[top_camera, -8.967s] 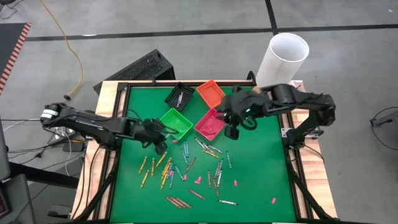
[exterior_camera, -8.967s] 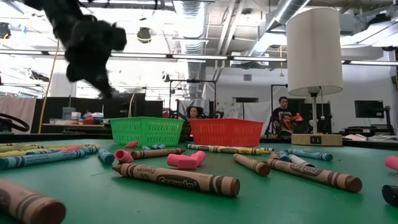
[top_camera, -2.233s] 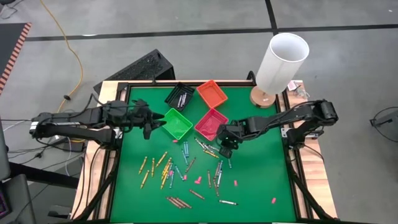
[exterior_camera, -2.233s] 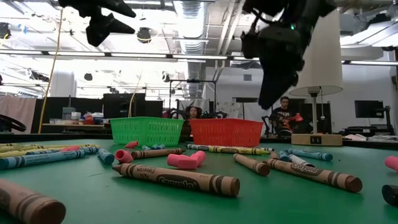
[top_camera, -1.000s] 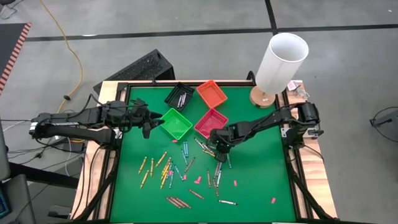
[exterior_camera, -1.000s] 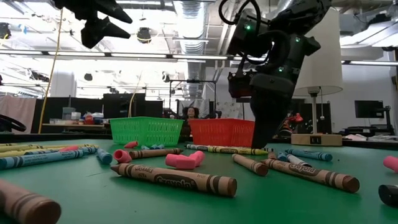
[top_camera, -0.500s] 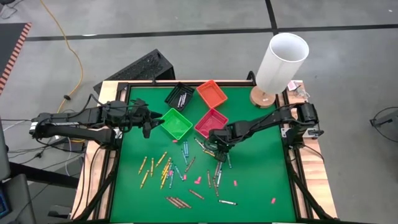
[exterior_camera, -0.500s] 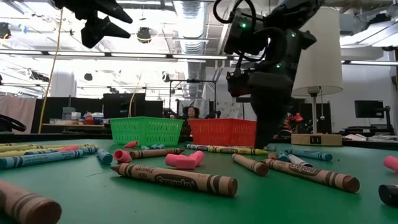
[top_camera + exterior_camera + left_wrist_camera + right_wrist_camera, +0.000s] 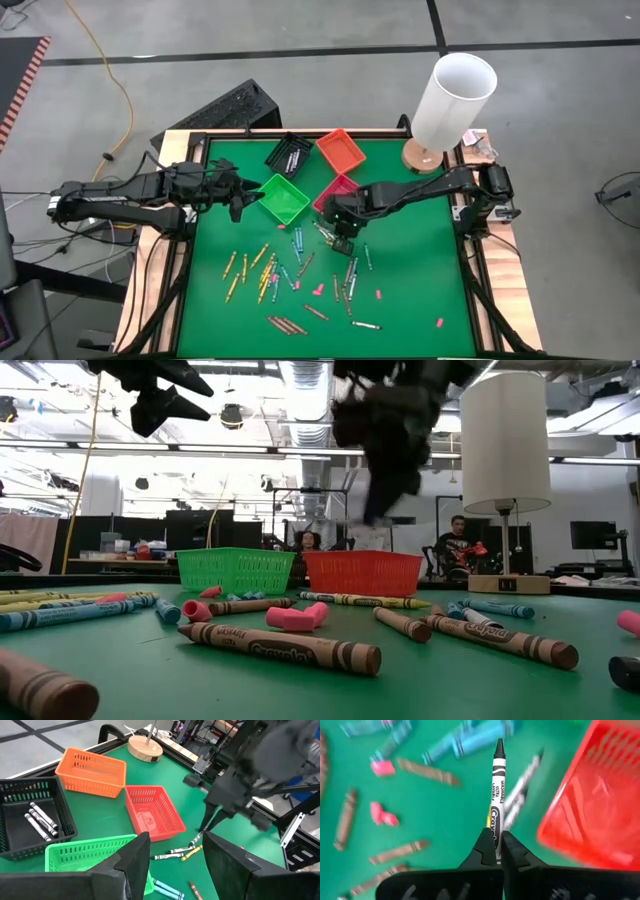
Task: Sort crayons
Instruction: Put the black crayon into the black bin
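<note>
Many crayons (image 9: pixel 290 275) lie scattered on the green mat. My right gripper (image 9: pixel 340 232) hangs above them beside the red bin (image 9: pixel 338 195), shut on a white-and-black crayon (image 9: pixel 497 795) whose black tip points away from the fingers. The low view shows this gripper (image 9: pixel 385 490) well above the mat. My left gripper (image 9: pixel 240 200) hovers open at the left side of the green bin (image 9: pixel 284 198), with nothing between its fingers (image 9: pixel 135 855). My right gripper pinches the crayon's wrapped rear part (image 9: pixel 495 827) between its two fingers. The crayon runs on along the line of the fingers and sticks out well past them. The fingers slant down from above, and the crayon is clear of the mat.
A black bin (image 9: pixel 288 153) with white crayons and an orange bin (image 9: pixel 340 150) stand at the far side. A lamp with a white shade (image 9: pixel 455 95) stands at the far right corner. Small pink bits (image 9: pixel 319 290) lie among the crayons.
My right gripper has risen from the mat, where its fingers stood among the crayons, and has drifted slightly toward the left. The white-and-black crayon has come up with it, lifted clear. My left arm has risen and its gripper has opened partway.
</note>
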### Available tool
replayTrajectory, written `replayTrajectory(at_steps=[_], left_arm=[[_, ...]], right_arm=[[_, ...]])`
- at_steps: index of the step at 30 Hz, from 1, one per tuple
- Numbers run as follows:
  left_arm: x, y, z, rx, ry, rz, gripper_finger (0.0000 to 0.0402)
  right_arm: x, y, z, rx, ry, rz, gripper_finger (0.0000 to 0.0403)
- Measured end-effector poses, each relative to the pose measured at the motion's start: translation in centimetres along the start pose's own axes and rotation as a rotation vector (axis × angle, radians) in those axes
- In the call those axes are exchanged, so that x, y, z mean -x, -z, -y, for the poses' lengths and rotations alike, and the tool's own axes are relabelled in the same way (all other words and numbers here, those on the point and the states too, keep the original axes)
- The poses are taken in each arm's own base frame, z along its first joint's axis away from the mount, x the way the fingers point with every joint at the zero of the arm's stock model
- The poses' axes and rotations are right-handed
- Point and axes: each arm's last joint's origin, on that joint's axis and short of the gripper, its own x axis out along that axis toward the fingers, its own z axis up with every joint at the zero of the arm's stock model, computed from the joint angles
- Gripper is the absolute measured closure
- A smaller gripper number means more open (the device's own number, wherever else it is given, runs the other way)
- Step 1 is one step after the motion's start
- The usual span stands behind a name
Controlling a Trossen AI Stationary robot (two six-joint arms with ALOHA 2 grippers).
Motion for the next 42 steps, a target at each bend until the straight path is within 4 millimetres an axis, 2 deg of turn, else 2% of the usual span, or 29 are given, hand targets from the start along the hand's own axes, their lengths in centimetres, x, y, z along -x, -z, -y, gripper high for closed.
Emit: replayTrajectory(at_steps=[3, 7, 10, 13, 17, 23, 29, 34, 42], left_arm=[[0.0, 0.0, 0.0, 0.0, 0.0, 0.0, 0.023], [0.0, 0.0, 0.0, -0.004, -0.011, 0.005, 0.023], [0.0, 0.0, -0.1, -0.004, -0.027, 0.014, 0.023], [0.0, -0.1, -0.1, -0.004, -0.039, 0.02, 0.023], [0.0, -0.1, -0.1, -0.005, -0.048, 0.024, 0.023], [0.0, -0.1, -0.2, -0.006, -0.072, 0.036, 0.023], [0.0, -0.1, -0.3, -0.008, -0.102, 0.051, 0.023], [0.0, -0.1, -0.4, -0.008, -0.111, 0.055, 0.023], [0.0, -0.1, -0.4, -0.007, -0.114, 0.053, 0.023]], right_arm=[[1.4, -2.0, 1.1, -0.013, 0.002, 0.078, 0.0401], [2.7, -4.3, 3.7, -0.054, 0.048, 0.2, 0.0401], [3.2, -5.7, 6.1, -0.116, 0.091, 0.311, 0.0401], [2.9, -7.1, 8.5, -0.203, 0.12, 0.418, 0.0402], [1.3, -8.4, 11.1, -0.288, 0.127, 0.514, 0.0402], [-2.0, -10.1, 13.9, -0.346, 0.152, 0.52, 0.0402], [-3.5, -12.8, 16.2, -0.343, 0.182, 0.542, 0.0402], [-4.7, -14.6, 17.6, -0.355, 0.192, 0.551, 0.0402], [-7.0, -14.8, 18.4, -0.375, 0.217, 0.449, 0.0399]])
